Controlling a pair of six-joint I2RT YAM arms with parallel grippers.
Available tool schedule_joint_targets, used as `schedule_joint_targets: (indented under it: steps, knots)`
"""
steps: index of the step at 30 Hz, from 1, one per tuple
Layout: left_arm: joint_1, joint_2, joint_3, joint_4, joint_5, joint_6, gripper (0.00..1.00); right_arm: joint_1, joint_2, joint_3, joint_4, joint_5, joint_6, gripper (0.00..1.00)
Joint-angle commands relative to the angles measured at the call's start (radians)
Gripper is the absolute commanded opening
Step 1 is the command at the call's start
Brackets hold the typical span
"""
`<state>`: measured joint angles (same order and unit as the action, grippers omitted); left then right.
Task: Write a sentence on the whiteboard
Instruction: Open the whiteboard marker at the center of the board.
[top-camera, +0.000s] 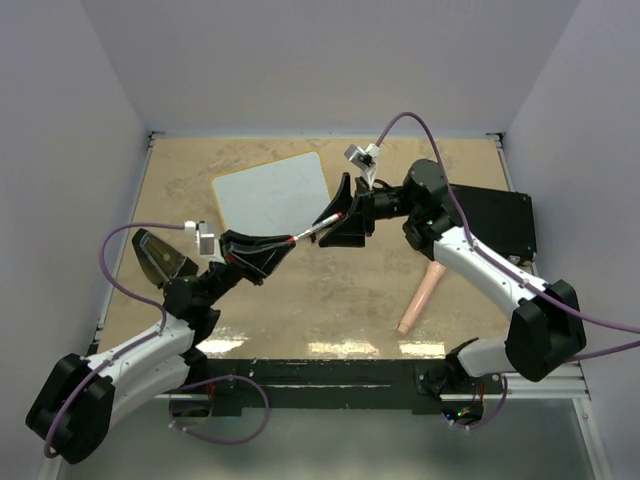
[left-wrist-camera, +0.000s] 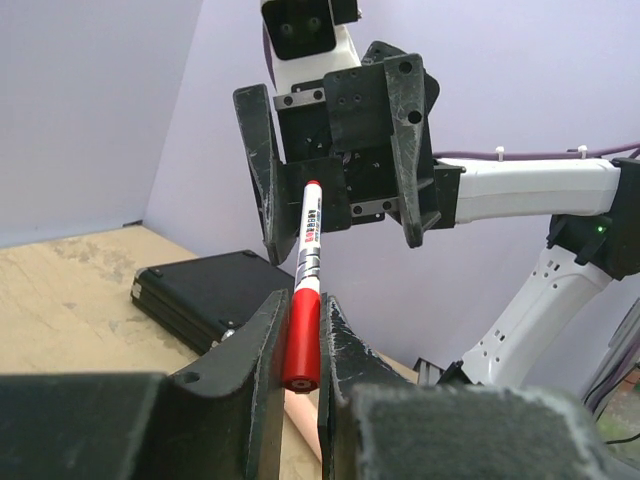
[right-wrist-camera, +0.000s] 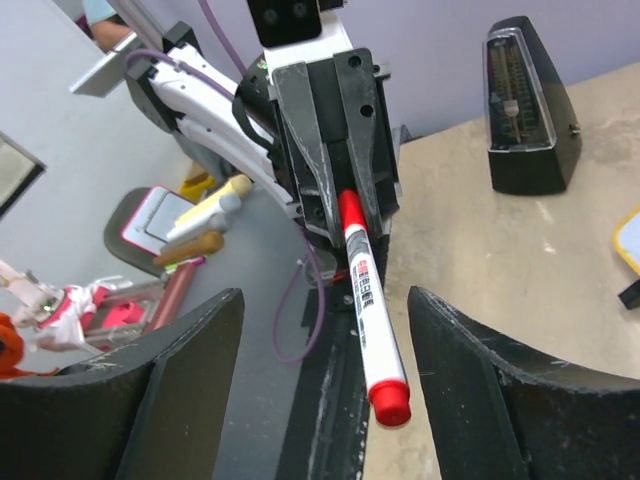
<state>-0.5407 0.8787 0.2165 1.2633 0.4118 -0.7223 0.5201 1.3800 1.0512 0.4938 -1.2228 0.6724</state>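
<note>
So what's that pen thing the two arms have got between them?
It's a marker: a slim white barrel with printed lettering, red at both ends, plastic by the look of it. It hangs tilted in the air. The left gripper is clamped on one red end. The other end pokes between the right gripper's wide-open fingers, with a gap on each side.

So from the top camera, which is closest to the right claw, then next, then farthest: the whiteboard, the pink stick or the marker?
1. The marker: between the open fingers of the right claw, gripped by the left claw.
2. The whiteboard: just left of the claw, toward the back of the table.
3. The pink stick: off to the right, nearer the front.
</note>
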Motion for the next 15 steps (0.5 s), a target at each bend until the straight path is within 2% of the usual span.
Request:
schedule_joint_targets:
  steps: [1,5,7,10,15]
  knots:
    - [-0.045,0.037,0.000,0.165,-0.074,0.034,0.00,0.009,0.017,-0.013,0.207,0.003,0.184,0.67]
    - [-0.099,0.063,0.014,0.163,-0.116,0.083,0.00,0.021,0.036,-0.011,0.215,0.009,0.194,0.61]
    - [-0.107,0.069,0.017,0.157,-0.137,0.090,0.00,0.023,0.036,-0.017,0.227,0.009,0.205,0.51]
    - [-0.113,0.065,0.015,0.151,-0.162,0.103,0.00,0.024,0.033,-0.023,0.230,0.009,0.207,0.44]
    - [-0.113,0.052,0.004,0.146,-0.195,0.110,0.00,0.023,0.031,-0.033,0.223,0.013,0.197,0.48]
